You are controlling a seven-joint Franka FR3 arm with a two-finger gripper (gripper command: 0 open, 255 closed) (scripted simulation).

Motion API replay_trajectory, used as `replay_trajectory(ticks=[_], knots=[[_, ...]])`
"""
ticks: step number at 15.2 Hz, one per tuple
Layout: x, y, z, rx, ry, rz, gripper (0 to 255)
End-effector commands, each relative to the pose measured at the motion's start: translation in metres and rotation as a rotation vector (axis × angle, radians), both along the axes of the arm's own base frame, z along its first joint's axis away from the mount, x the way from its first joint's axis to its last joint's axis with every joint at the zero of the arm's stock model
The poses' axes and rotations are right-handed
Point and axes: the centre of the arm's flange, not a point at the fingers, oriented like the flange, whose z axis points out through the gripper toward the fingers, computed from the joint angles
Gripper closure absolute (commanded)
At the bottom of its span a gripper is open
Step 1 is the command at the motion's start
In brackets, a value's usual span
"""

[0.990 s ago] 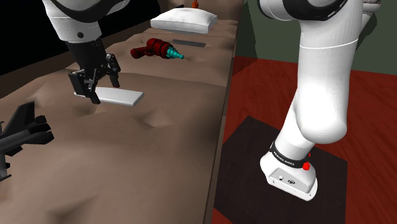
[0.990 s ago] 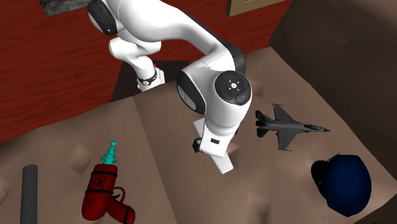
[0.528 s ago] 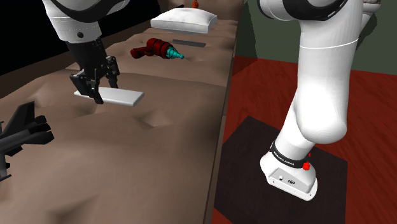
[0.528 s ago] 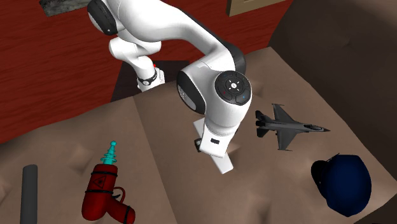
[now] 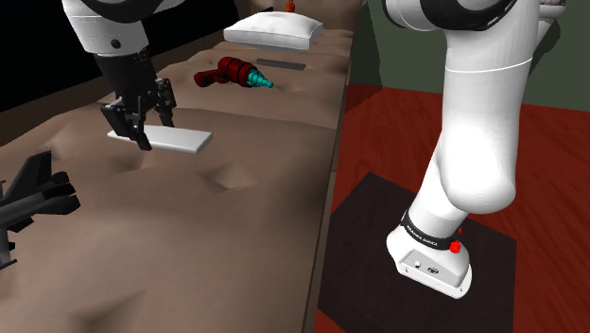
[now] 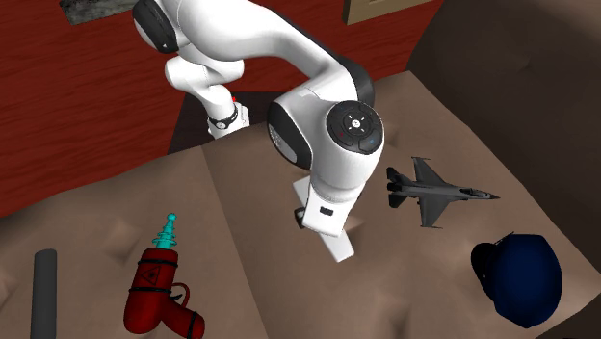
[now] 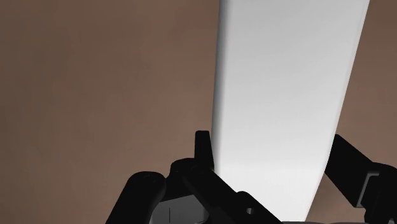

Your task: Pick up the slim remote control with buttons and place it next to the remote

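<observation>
A plain white flat slim slab, the remote (image 5: 175, 141), hangs just above the brown cushioned surface (image 5: 208, 236), clasped near its middle in my black gripper (image 5: 142, 131). In the wrist view the white remote (image 7: 286, 89) runs away from my gripper (image 7: 273, 153), and the black fingers (image 7: 202, 146) press on its two long sides. In the second exterior view the arm covers the hand, and an end of the white remote (image 6: 337, 247) sticks out below it. A second, dark slim remote (image 5: 281, 64) lies farther off beside a white pillow (image 5: 274, 30); it is the dark bar (image 6: 43, 289) at the second exterior view's lower left.
A red toy ray gun with a teal tip (image 5: 232, 75) lies between the gripper and the dark remote. A grey toy jet (image 5: 33, 194) sits at the shoulder view's left edge. A dark blue cap (image 6: 515, 274) lies beyond the jet. The surface's edge drops to a red floor (image 5: 529, 142).
The fingers closed on the white remote's middle. The hand has since risen slightly, taking the remote up off the surface.
</observation>
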Motion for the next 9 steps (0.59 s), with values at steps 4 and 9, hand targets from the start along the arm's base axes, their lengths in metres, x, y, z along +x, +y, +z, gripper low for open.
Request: replay_trajectory(ticks=[4, 9], knots=[[0.0, 0.0, 0.026, 0.0, 0.0, 0.0, 255], [0.0, 0.0, 0.052, 0.0, 0.0, 0.0, 255]])
